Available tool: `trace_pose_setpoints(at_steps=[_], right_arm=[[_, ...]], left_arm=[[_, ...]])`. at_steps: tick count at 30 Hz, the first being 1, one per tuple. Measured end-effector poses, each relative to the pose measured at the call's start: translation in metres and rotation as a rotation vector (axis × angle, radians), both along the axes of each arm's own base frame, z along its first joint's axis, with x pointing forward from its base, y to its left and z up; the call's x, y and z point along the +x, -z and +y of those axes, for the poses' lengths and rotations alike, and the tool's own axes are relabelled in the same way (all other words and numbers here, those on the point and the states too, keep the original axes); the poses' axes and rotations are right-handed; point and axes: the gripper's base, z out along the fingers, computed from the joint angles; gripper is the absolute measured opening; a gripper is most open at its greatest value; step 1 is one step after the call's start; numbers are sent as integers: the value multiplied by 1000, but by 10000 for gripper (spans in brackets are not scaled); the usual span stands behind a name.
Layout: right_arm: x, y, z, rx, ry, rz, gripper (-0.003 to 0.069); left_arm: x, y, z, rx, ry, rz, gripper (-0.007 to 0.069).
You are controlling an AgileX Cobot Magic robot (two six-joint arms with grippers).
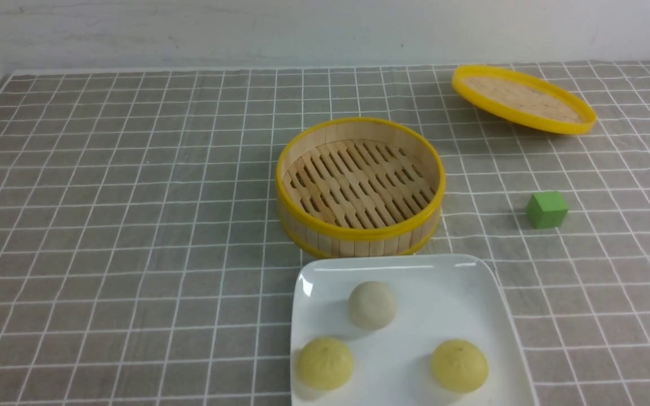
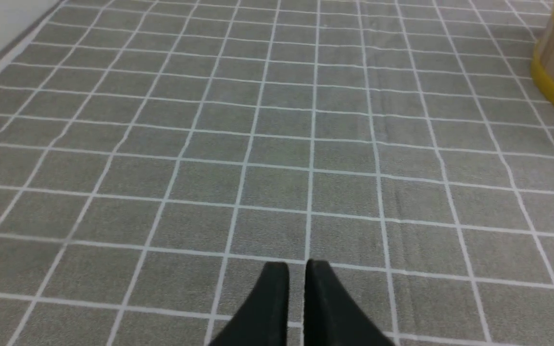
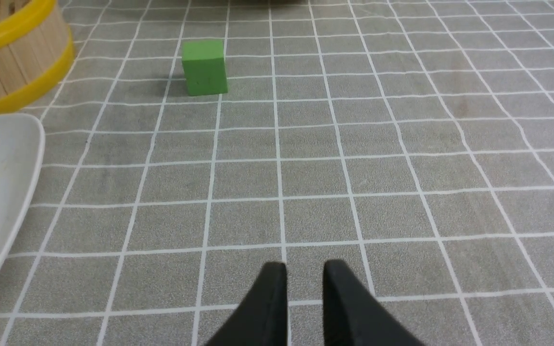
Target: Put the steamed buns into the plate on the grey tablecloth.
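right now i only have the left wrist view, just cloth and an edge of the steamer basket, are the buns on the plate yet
observer: yes, all three steamed buns sit on the plate, two pale yellow and one off-white.
operator: anything left in the basket
observer: no, the steamer basket is empty, only its slatted floor shows.
operator: where's the lid
observer: the lid is on the grey tablecloth, far back on the robot's right, beyond a green cube.
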Motion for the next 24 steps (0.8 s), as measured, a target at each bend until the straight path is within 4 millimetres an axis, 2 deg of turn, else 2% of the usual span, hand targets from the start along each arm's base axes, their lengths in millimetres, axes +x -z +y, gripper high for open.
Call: trace_pose_setpoints(at_steps=[24], right_arm=[[0, 0, 0, 0, 0, 0, 165]], left_arm=[[0, 0, 2, 0, -41, 1, 91]])
